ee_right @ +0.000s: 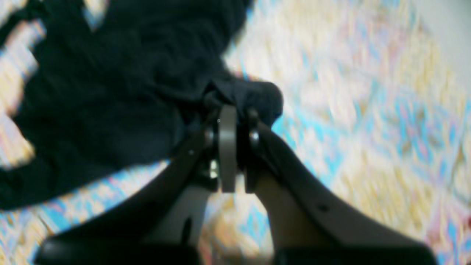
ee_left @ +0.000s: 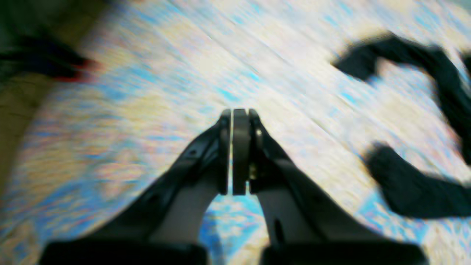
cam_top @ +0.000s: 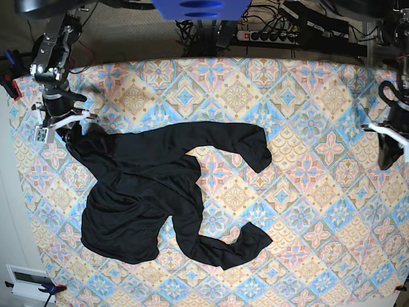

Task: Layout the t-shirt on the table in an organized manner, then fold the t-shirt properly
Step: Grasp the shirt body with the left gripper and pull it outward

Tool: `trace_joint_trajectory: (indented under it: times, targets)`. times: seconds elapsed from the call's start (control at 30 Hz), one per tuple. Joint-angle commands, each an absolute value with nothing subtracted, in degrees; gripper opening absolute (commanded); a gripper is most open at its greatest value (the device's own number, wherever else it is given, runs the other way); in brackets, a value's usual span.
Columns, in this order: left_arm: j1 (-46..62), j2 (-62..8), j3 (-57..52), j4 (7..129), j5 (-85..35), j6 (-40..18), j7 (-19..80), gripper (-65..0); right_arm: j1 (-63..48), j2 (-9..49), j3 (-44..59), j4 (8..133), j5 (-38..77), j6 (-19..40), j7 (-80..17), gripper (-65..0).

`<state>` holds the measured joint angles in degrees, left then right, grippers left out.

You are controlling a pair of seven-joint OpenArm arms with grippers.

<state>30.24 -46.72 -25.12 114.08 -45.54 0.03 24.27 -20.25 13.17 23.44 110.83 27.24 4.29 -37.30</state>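
Note:
The black t-shirt (cam_top: 137, 192) lies crumpled on the table (cam_top: 307, 96), body at the left and two long sleeves curling toward the middle. My right gripper (cam_top: 71, 132) is at the shirt's upper left corner. In the right wrist view the gripper (ee_right: 237, 110) is shut on a bunch of the t-shirt (ee_right: 110, 92) over the patterned table (ee_right: 368, 129). My left gripper (cam_top: 385, 163) hangs at the table's right edge, far from the shirt. In the left wrist view this gripper (ee_left: 235, 114) is shut with nothing in it, and the t-shirt sleeves (ee_left: 412, 191) lie to its right on the table (ee_left: 147, 92).
A power strip (cam_top: 275, 35) and cables lie behind the table's far edge. Clamps hold the cloth at the left corners (cam_top: 9, 83), and one at the near right corner shows red in the left wrist view (ee_left: 73, 71). A white box (cam_top: 25, 278) sits off the near left corner.

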Motion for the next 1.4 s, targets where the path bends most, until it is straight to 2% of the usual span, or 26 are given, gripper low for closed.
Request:
trace_joint_trajectory:
  times: [0.0, 0.17, 0.43, 0.73, 0.83, 0.93, 1.0, 1.17, 1.23, 1.3, 1.37]
  targets:
    - [27.0, -47.7, -21.5, 114.3, -43.9, 0.0, 22.5, -65.0, -20.3, 13.9, 24.6, 112.0, 27.6, 4.7, -35.1, -65.0]
    - [10.3, -40.7, 0.1, 112.4, -32.6, 0.0, 28.4, -60.2, -22.5, 13.9, 31.9, 111.9, 27.9, 4.7, -35.3, -65.0]
    - [-13.1, -26.4, 24.0, 90.0, -28.2, 0.0, 29.4, -51.2, -23.6, 13.9, 36.9, 111.6, 27.9, 4.7, -35.4, -65.0]
    - [-32.6, -7.3, 40.7, 64.8, -28.2, 0.0, 29.5, -50.0, -23.3, 13.9, 37.0, 111.8, 27.9, 4.7, -39.0, -64.9]
    - [-35.6, -3.7, 47.5, 60.2, -28.3, 0.0, 29.5, -45.1, -23.3, 13.9, 37.0, 111.8, 27.8, 4.7, -39.7, -64.9]
    - [-35.8, -2.3, 48.7, 59.6, -28.2, 0.0, 29.5, -37.7, -23.3, 13.9, 37.0, 111.8, 27.8, 4.7, -39.7, -64.9]
    - [-36.4, -1.3, 48.8, 57.2, -28.2, 0.0, 29.4, -35.8, -23.3, 13.9, 37.0, 111.7, 27.8, 4.7, -39.7, -64.9]
    - [-40.0, 5.8, 49.1, 40.9, -27.4, 0.0, 28.7, -35.8, -23.3, 13.9, 36.7, 111.7, 27.9, 4.7, -39.7, -64.9]
    - [-40.2, 7.3, 50.2, 38.0, -24.6, 0.0, 26.2, -36.8, -23.3, 13.9, 36.6, 111.7, 27.9, 4.7, -39.7, -64.9]
    - [-40.0, 7.3, 53.7, 38.1, -21.0, 0.0, 23.5, -43.5, -23.3, 13.9, 36.6, 111.7, 28.0, 4.7, -39.7, -64.9]
    - [-40.0, 7.3, 55.4, 38.1, -19.1, 0.0, 21.1, -56.0, -23.3, 13.9, 36.6, 111.6, 28.0, 4.7, -39.7, -64.9]
